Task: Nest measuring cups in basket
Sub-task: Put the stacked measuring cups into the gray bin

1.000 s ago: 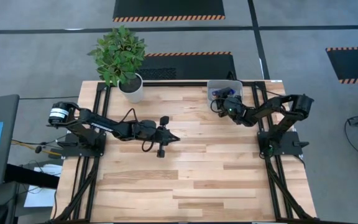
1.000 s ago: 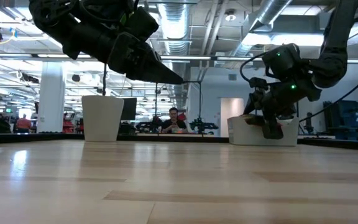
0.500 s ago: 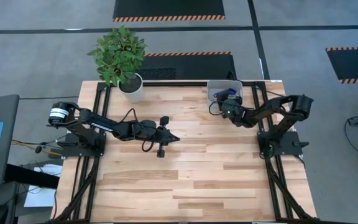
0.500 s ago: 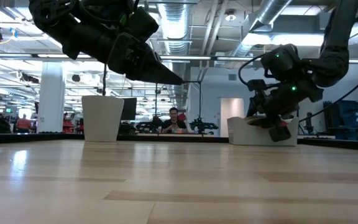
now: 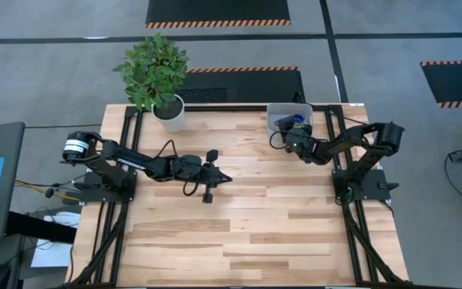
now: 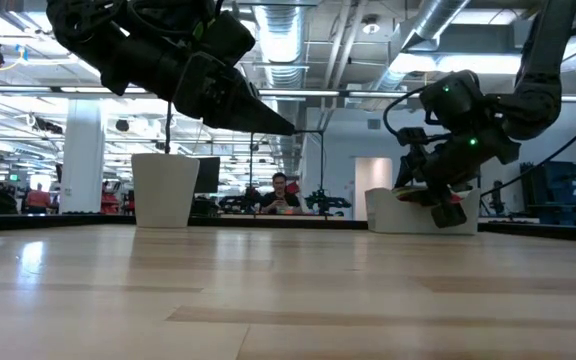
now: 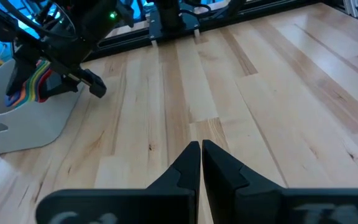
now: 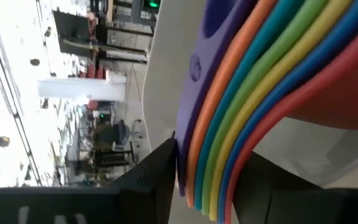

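Wood table [image 5: 247, 217], basket [image 5: 289, 112] at its far edge. Right gripper [image 5: 294, 136] over the basket's near rim, clamped on the nested measuring cups [image 8: 253, 99]' handles. Looks like final placement: lower into basket, release. Left gripper [image 5: 224, 178] shut, idle, well clear.

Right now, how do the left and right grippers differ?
The left gripper is shut and empty, hovering over the bare table middle; the right gripper is at the basket, its fingers around the nested measuring cups. Both sit above the wood.
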